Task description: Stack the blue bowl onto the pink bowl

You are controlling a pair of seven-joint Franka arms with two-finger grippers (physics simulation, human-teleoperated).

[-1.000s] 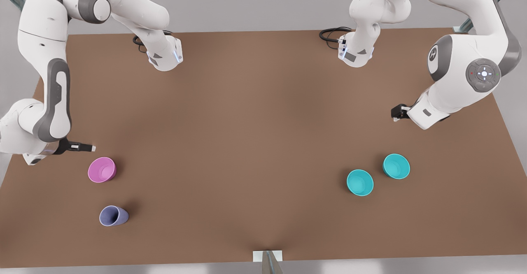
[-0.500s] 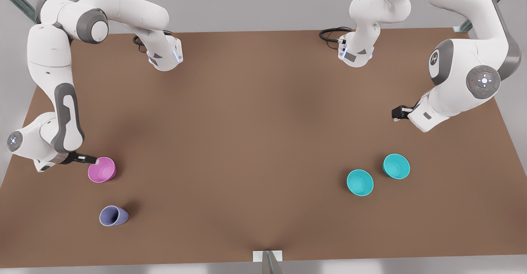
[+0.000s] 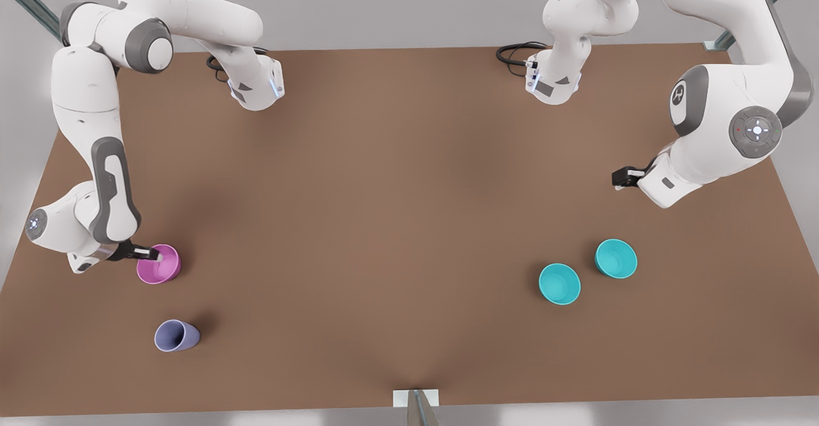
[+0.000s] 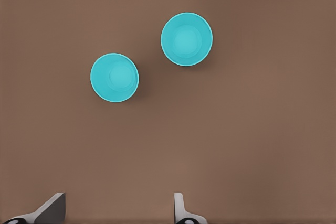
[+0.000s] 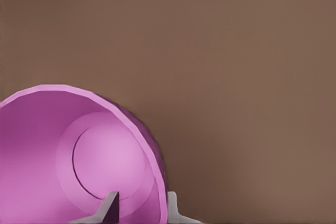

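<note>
Right wrist view: my right gripper (image 5: 140, 205) has its fingers straddling the pink bowl (image 5: 79, 156) rim, not yet closed, apparently to grip it. Left gripper (image 4: 118, 211) waits open above the two blue bowls (image 4: 114, 77), counter beneath.

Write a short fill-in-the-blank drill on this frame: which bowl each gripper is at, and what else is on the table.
The right gripper straddles the rim of the ____ bowl.
The left gripper, fingers apart, hovers above two ____ bowls.
In the front view, the purple ____ stands nearer the camera than the pink bowl.

Missing words: pink; blue; cup
</note>
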